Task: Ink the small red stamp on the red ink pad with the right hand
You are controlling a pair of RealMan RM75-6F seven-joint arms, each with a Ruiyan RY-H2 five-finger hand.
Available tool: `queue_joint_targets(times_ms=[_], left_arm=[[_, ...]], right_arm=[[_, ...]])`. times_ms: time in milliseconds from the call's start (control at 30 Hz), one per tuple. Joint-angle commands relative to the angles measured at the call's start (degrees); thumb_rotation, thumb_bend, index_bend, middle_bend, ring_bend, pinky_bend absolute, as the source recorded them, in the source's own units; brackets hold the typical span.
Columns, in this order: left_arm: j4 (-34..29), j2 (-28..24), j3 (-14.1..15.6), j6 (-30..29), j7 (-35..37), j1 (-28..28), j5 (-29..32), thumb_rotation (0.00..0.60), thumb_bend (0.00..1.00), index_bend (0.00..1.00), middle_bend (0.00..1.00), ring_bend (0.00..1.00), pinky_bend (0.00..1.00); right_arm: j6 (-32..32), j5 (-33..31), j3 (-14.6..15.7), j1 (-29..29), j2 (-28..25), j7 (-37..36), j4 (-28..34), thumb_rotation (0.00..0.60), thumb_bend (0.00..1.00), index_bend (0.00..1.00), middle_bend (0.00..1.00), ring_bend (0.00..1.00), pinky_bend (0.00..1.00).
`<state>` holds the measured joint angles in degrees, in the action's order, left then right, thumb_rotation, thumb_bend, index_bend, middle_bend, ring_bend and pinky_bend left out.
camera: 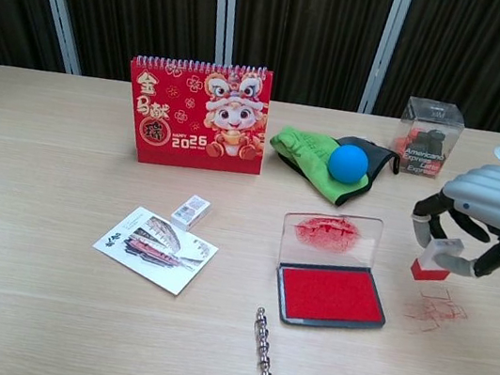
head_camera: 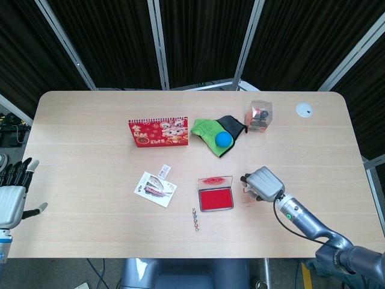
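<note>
The red ink pad [camera: 330, 294] [head_camera: 215, 199] lies open on the table, its clear lid [camera: 332, 232] standing upright behind it and smeared with red. My right hand [camera: 489, 211] [head_camera: 262, 183] hovers to the right of the pad, above the table, pinching the small red stamp [camera: 434, 259] with its red face down. The stamp hangs over faint red stamp marks [camera: 435, 309] on the wood. My left hand [head_camera: 12, 195] rests open at the far left table edge, holding nothing.
A red desk calendar [camera: 196, 113], a green cloth [camera: 308, 154] with a blue ball [camera: 347, 163], a clear box [camera: 429, 126], a printed card [camera: 156, 247], a small white box [camera: 191, 210] and a short metal chain [camera: 263, 344] lie around the pad.
</note>
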<state>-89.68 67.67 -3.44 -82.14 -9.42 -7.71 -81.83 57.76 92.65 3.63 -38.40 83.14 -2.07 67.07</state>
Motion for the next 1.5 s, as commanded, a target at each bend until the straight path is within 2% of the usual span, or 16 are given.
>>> queue_joint_targets(times_ms=[33, 300, 400, 633, 1067, 1167, 1500], left_arm=[[0.03, 0.11, -0.02, 0.11, -0.21, -0.05, 0.14, 0.6, 0.0, 0.0, 0.0, 0.0, 0.0], [0.19, 0.2, -0.18, 0.54, -0.31, -0.16, 0.77, 0.6, 0.0, 0.0, 0.0, 0.0, 0.0], [0.17, 0.17, -0.18, 0.46, -0.25, -0.11, 0.8, 0.6, 0.0, 0.0, 0.0, 0.0, 0.0], [0.08, 0.14, -0.12, 0.48, -0.2, -0.12, 0.71, 0.6, 0.0, 0.0, 0.0, 0.0, 0.0], [-0.15, -0.01, -0.02, 0.18, -0.07, -0.02, 0.38, 0.6, 0.0, 0.0, 0.0, 0.0, 0.0], [-0.22, -0.05, 0.05, 0.1, -0.02, 0.02, 0.24, 0.6, 0.0, 0.0, 0.0, 0.0, 0.0], [-0.7, -0.46, 0.18, -0.4, 0.46, 0.23, -0.28, 0.6, 0.0, 0.0, 0.0, 0.0, 0.0]], right_arm=[[-0.3, -0.18, 0.87, 1.03, 2.41, -2.69, -4.31, 0.6, 0.52, 0.54, 0.6, 0.73, 0.96], [-0.31, 0.74, 1.46, 1.28, 4.53, -5.57, -9.09, 0.6, 0.52, 0.53, 0.6, 0.73, 0.96], [-0.34, 0.85, 1.5, 1.3, 4.97, -6.26, -9.89, 0.6, 0.49, 0.49, 0.6, 0.73, 0.96], [0.03, 1.64, 1.86, 1.28, 5.02, -7.83, -10.64, 0.6, 0.39, 0.41, 0.54, 0.73, 0.96], [0.36, 2.24, 2.43, 1.68, 4.66, -8.64, -10.84, 0.6, 0.35, 0.39, 0.52, 0.73, 0.96], [0.76, 2.59, 2.65, 1.85, 4.49, -8.5, -10.64, 0.6, 0.32, 0.37, 0.48, 0.73, 0.96], [3.8, 3.44, 2.66, 2.9, 2.55, -7.1, -7.87, 0.6, 0.15, 0.26, 0.31, 0.73, 0.96]])
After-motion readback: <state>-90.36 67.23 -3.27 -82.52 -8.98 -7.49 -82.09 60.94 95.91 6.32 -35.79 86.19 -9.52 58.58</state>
